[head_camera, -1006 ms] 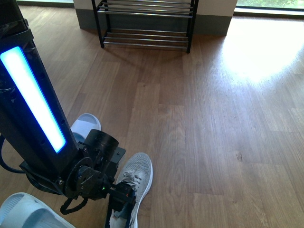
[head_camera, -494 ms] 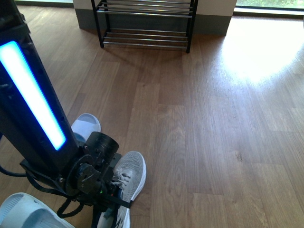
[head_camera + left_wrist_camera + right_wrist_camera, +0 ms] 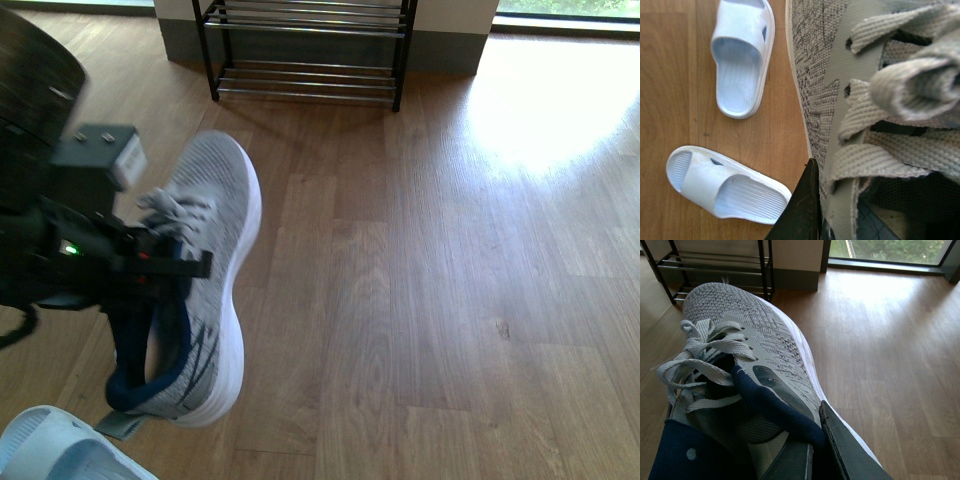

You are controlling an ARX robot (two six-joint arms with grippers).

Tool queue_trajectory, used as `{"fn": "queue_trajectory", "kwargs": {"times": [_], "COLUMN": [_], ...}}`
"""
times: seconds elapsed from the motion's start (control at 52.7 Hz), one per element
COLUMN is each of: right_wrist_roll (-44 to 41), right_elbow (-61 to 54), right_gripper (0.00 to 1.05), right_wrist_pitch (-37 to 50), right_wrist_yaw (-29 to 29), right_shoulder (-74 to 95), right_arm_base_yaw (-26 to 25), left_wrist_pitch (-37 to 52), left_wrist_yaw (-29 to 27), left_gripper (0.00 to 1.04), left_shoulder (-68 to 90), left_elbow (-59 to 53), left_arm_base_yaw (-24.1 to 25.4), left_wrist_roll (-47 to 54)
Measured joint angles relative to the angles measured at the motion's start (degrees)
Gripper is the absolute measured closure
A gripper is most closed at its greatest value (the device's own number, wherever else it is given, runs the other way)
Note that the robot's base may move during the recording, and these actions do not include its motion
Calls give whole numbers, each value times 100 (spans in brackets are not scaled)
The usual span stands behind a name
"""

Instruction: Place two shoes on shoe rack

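The left gripper [image 3: 165, 268] is clamped on a grey knit lace-up sneaker with a thick white sole [image 3: 215, 215], held clear of the brown wooden plank floor [image 3: 450, 280].
The left arm reaches in low from the side, its wrist over the laces, and the toe points toward the low black metal shoe rack with chrome bars [image 3: 305, 92], well apart. The right gripper [image 3: 822, 455] seems to pinch the side wall of a second grey knit sneaker with navy lining [image 3: 765, 340]. Two white plastic slide slippers [image 3: 742, 55] lie on the floor below.
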Motion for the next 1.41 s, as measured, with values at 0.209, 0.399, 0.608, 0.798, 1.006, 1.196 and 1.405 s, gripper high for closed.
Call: {"fn": "queue_trajectory", "kwargs": {"times": [0.209, 0.399, 0.608, 0.798, 1.006, 1.196, 1.405], "right_wrist_roll": [0, 0, -2, 0, -2, -2, -2], "right_elbow": [0, 0, 0, 0, 0, 0, 0], "right_gripper": [103, 103, 103, 103, 103, 103, 103], "right_wrist_pitch": [0, 0, 0, 0, 0, 0, 0], "right_wrist_yaw": [4, 0, 11, 7, 9, 4, 0], "right_shoulder": [0, 0, 0, 0, 0, 0, 0], "right_arm_base_yaw": [2, 2, 0, 0, 2, 2, 2], "left_wrist_pitch": [-199, -516, -1145, -1720, -2693, -3254, -3257], "left_wrist_yaw": [-402, -643, -822, -1080, -1622, -1908, -1904], "left_gripper": [103, 103, 103, 103, 103, 103, 103], "left_shoulder": [-1814, -3209, -4959, -5982, -7650, -8994, -8996], "left_elbow": [-988, -1652, -2253, -2590, -2905, -3067, -3080], "left_arm_base_yaw": [437, 658, 619, 509, 70, -55, -57], "left_wrist_roll": [317, 490, 535, 501, 358, 275, 238]}}
